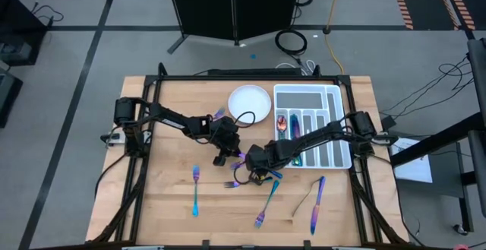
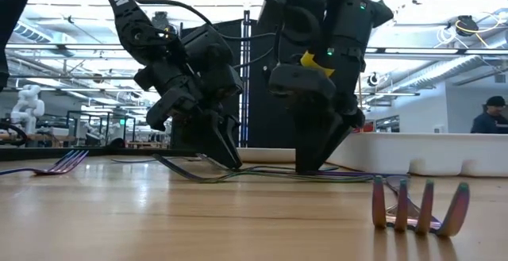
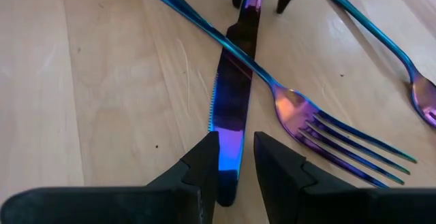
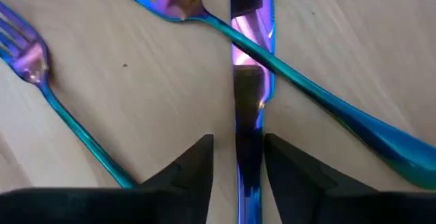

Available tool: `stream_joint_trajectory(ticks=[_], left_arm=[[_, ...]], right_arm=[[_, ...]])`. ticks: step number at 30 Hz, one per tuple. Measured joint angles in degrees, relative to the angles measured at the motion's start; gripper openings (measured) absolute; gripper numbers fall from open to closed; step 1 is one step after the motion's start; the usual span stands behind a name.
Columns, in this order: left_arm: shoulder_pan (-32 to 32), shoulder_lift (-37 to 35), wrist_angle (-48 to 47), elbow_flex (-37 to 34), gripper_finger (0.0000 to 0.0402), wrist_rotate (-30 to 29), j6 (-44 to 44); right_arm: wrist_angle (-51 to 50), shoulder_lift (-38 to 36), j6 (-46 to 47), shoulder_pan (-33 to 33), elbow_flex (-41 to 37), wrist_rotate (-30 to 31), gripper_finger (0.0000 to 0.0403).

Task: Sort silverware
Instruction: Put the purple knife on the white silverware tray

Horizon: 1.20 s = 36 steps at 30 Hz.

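Observation:
An iridescent knife (image 3: pixel 231 94) lies flat on the wooden table, and a fork (image 3: pixel 306 118) lies with its handle across the knife. My left gripper (image 3: pixel 235 159) stands open astride the blade's tip end (image 1: pixel 222 157). My right gripper (image 4: pixel 238 159) stands open astride the knife's handle (image 1: pixel 252 162), its fingers pointing steeply down. In the low view both grippers reach the tabletop, the left (image 2: pixel 226 156) and the right (image 2: pixel 317 162). A second fork (image 4: pixel 30 57) lies beside them. My left gripper has one finger (image 3: pixel 204 166) right at the blade's edge (image 3: pixel 221 146), while a strip of wood shows between the blade and the other finger. Whether it touches the knife I cannot tell. My right gripper touches nothing.
More silverware lies toward the near edge: a fork (image 1: pixel 195 189), a fork (image 1: pixel 266 203) and a knife (image 1: pixel 317 203). A white plate (image 1: pixel 250 102) and a white compartment tray (image 1: pixel 311 98) holding a spoon (image 1: pixel 282 125) stand at the back. A fork's tines (image 2: pixel 421 205) rise close to the low camera.

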Motion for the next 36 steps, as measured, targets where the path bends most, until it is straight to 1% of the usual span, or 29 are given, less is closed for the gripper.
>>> stream_joint_trajectory(ticks=[3,6,8,10,13,15,17,21,25,30,33,36], left_arm=[[0.01,0.0,-0.21,0.0,0.0095,-0.04,0.01],[0.09,0.0,-0.54,0.02,0.0095,-0.02,0.06],[0.09,0.0,-0.63,0.02,0.0095,-0.02,0.02],[0.08,-0.03,-0.68,0.02,0.0095,-0.25,-0.28],[0.16,-1.6,-1.87,-0.09,0.0095,-1.45,-3.29],[0.28,-2.94,-1.94,-0.11,0.0095,-1.81,-4.38],[0.27,-4.86,-1.84,-0.11,0.0095,-1.82,-4.42],[0.15,-7.05,-0.02,-0.09,0.0095,-1.73,-4.09],[-1.1,-6.93,4.44,-0.09,0.0095,-1.73,-4.02],[-4.21,-4.62,13.02,-0.07,0.0095,-1.58,-2.38],[-6.34,-3.59,16.82,0.31,0.0095,-1.51,-1.51],[-7.55,-1.44,16.53,2.34,0.0095,-1.52,-2.88]], right_arm=[[-1.72,0.05,0.9,0.31,0.0,0.4,0.0086],[-2.6,0.05,0.84,0.38,-0.01,0.19,0.0033],[-2.62,0.09,0.84,0.38,-0.06,-0.09,0.0013],[-2.31,-0.35,1.22,0.36,-0.14,-0.41,0.0017],[-1.36,-1.31,1.55,0.35,-0.35,-1.05,0.0019],[-1.7,-2.31,1.67,0.46,-0.45,-2.4,0.001],[-1.66,-3.01,1.65,0.57,-0.56,-2.52,0.0002],[-0.19,-5.49,1.41,0.45,-0.63,-1.89,0.0],[1.33,-7.71,1.65,0.23,-0.52,-1.06,0.0001],[1.12,-12.13,4.01,0.11,-0.43,0.33,0.0001],[-3.35,-14.98,6.38,1.14,-0.41,0.69,0.0001],[-8.96,-17.79,9.06,3.22,-0.41,0.71,0.0001]])
